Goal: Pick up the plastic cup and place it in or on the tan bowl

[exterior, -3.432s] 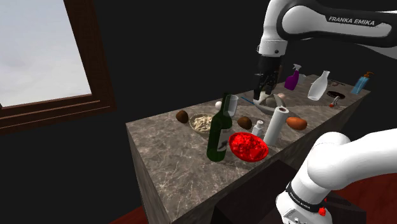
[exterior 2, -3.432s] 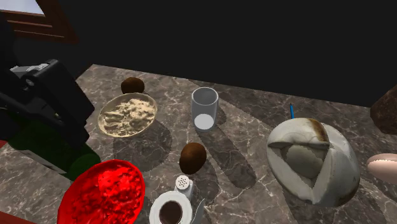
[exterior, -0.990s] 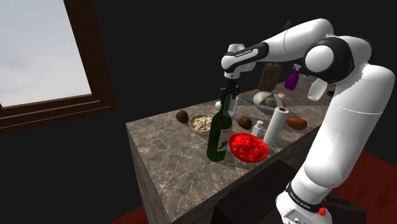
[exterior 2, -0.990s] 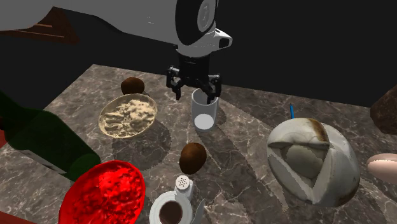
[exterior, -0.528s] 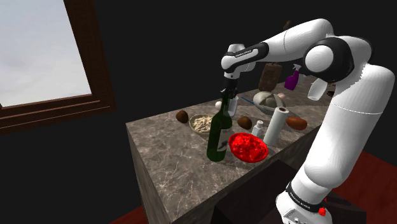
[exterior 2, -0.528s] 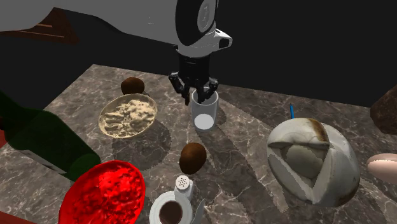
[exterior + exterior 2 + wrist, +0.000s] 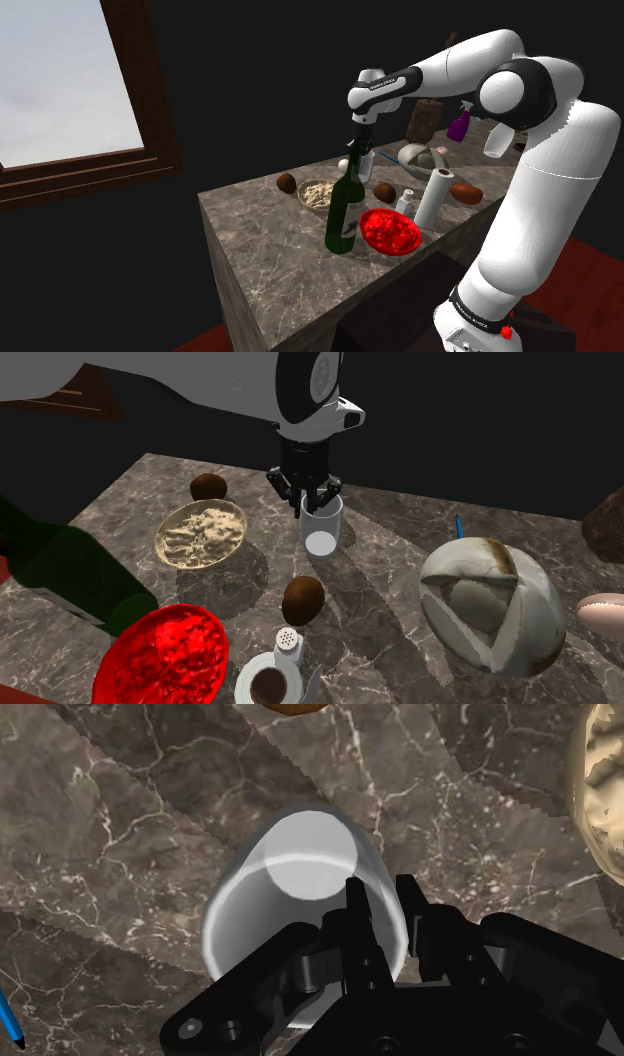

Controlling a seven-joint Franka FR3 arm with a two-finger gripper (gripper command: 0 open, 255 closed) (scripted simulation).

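A translucent grey-white cup (image 7: 321,530) stands upright on the marble counter (image 7: 390,622), just to the second exterior view's right of the tan bowl (image 7: 200,534), which holds pale crumbly stuff. My black gripper (image 7: 312,502) comes down from above and is shut on the cup's rim, one finger inside the wall and one outside. In the wrist view the cup (image 7: 300,894) sits under the gripper (image 7: 382,894), with the tan bowl's edge (image 7: 600,794) off to one side. From the shoulder camera the gripper (image 7: 358,150) meets the cup (image 7: 366,163) behind the bottle, beyond the bowl (image 7: 318,192).
A dark green bottle (image 7: 346,210) and a red bowl (image 7: 389,230) stand nearer the stand. Brown round things (image 7: 208,486) (image 7: 303,599) flank the cup. A big white cracked shell (image 7: 490,602), a shaker (image 7: 289,642), a paper roll (image 7: 434,198) and spray bottles (image 7: 459,124) crowd the counter.
The fingers have closed from wide apart onto the cup's rim. The arm has come over to the cup, and the cup has stayed where it was.
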